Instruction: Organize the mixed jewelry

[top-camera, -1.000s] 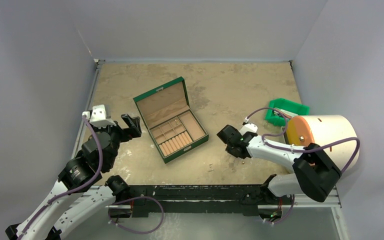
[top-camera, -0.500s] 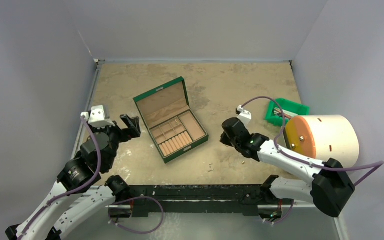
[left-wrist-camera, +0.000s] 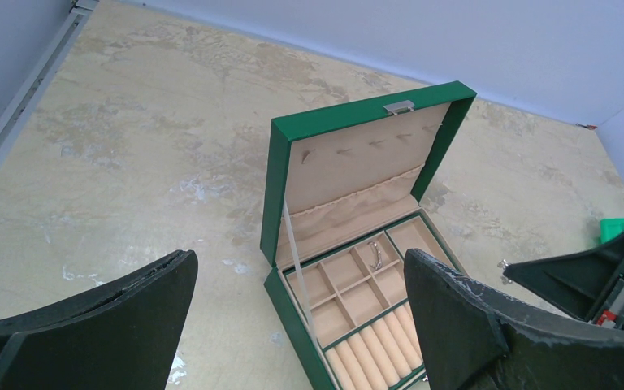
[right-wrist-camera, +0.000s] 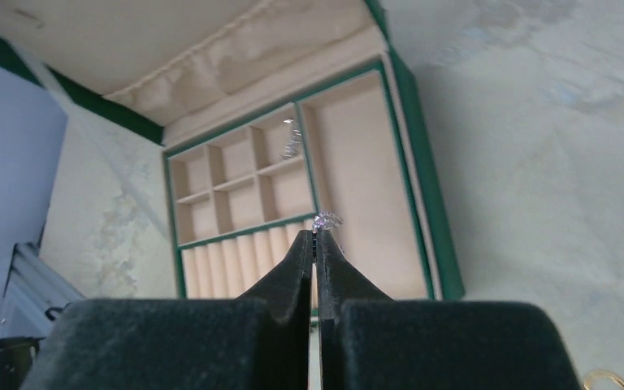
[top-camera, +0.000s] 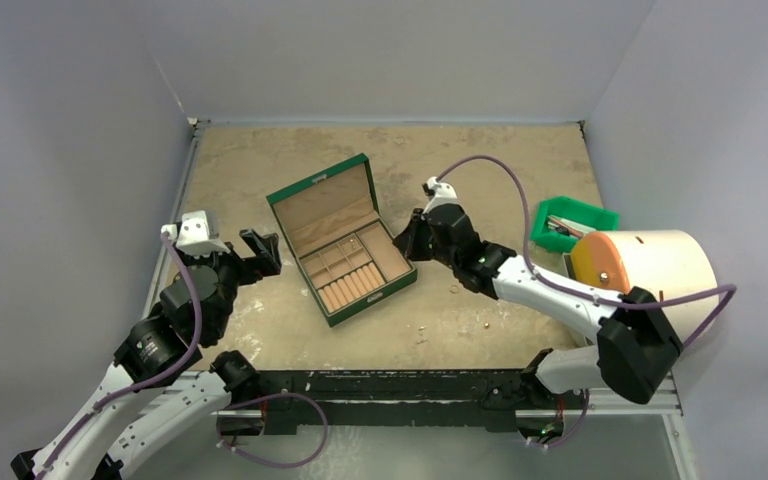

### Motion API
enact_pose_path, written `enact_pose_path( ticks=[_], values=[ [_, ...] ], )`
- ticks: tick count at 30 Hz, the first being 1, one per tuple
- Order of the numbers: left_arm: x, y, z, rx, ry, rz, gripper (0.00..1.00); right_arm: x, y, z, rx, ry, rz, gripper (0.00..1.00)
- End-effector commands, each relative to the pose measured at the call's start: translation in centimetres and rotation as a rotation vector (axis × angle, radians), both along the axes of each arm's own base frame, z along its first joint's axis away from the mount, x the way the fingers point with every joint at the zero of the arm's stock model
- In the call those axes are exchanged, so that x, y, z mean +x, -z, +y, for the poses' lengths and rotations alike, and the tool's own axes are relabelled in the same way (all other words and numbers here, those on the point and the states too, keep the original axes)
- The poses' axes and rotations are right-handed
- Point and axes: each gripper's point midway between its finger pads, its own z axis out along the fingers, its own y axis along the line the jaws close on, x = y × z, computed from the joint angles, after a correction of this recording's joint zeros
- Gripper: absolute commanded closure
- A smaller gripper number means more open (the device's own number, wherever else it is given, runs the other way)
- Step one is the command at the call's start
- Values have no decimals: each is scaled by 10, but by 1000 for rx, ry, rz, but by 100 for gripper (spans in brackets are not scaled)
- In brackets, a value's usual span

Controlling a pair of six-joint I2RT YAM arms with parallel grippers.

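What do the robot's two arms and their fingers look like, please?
Both the left arm and right arm have white links joined by chunky black joints, and a purple cable loops along each. A white block sits at each wrist. The left fingers are broad, matte black wedges; the right fingers are black and taper to thin tips.

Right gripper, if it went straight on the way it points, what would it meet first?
Probably the large tan compartment of the green box; the right gripper, shut on a small silver piece, points into it. Depth is unclear.
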Motion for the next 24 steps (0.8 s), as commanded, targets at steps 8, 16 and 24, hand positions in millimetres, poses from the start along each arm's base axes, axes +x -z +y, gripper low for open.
enact_pose_path(
  ticks=[8, 16, 24],
  values=[
    [-1, -21, 3, -47, -6, -51, 1, 21, -36, 83, 76, -237, -73, 100],
    [-1, -21, 3, -46, -4, -51, 1, 35, -13, 112, 49, -255, -21, 100],
    [-2, -22, 3, -49, -4, -54, 1, 44, 19, 127, 18, -240, 50, 100]
  ],
)
